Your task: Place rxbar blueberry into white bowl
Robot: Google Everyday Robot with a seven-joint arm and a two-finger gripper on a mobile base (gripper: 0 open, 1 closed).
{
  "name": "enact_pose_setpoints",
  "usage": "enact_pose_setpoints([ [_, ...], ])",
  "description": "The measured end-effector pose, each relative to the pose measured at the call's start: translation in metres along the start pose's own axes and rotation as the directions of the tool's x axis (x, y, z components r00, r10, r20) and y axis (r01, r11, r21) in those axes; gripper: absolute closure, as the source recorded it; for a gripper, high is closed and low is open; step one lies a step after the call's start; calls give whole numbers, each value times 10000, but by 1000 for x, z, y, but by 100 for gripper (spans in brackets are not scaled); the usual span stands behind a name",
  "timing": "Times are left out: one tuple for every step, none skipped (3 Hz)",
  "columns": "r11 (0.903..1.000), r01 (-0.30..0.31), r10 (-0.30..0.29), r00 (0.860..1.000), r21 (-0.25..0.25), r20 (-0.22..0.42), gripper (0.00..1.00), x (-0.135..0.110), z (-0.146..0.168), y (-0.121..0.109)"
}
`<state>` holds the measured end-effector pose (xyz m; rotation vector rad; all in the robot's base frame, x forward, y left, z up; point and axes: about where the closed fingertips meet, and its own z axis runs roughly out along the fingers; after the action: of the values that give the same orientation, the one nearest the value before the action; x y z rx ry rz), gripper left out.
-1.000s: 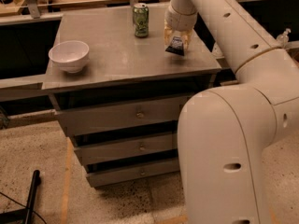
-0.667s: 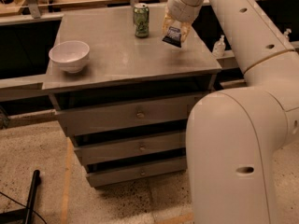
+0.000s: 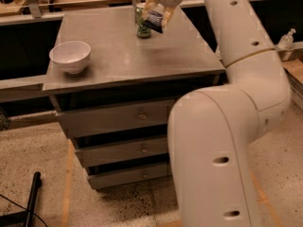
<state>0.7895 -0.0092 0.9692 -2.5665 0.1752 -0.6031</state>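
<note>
Gripper point(image 3: 157, 9) is up at the 12 o'clock edge of the shot, hanging over the far side of the table point(image 3: 142, 60), and it's clamped on the bar point(image 3: 153, 20). The jaws look closed down onto the wrapper's upper part, with the rest sticking out below. So the bar is in the air, clear of the tabletop, and the can point(image 3: 141, 29) is right behind its lower end at about 7 o'clock.

Stuff I'd watch if I were you:

- The bowl point(image 3: 70, 56) sits well off at 8 o'clock from the gripper, so your straight line there passes right by the can. Go low and the dangling end clips it and tips it over.
- You're only holding one end, so a quick swing could let the bar pivot or slide out before you get there.
- The bowl is close to the table's 9 o'clock edge. Bump the rim coming down and it could skate off.
- Let go too high or off-centre and a flat bar can land on the rim and flip out.

Orientation: the bar looks tilted, long axis roughly 1 to 7 o'clock, free end pointing down-left towards the can. I can't really make out which face is towards the camera. I'd drop it in end-first.
</note>
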Motion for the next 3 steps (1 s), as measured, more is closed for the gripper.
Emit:
enact_pose_setpoints([
  [9925, 860, -893, 9954, 873, 356, 100, -15, 18, -66],
  [9780, 1433, -1583, 9831, 1518, 919, 100, -39, 50, -123],
  [9595, 1879, -2187, 9665, 2097, 1345, 100, -62, 67, -164],
])
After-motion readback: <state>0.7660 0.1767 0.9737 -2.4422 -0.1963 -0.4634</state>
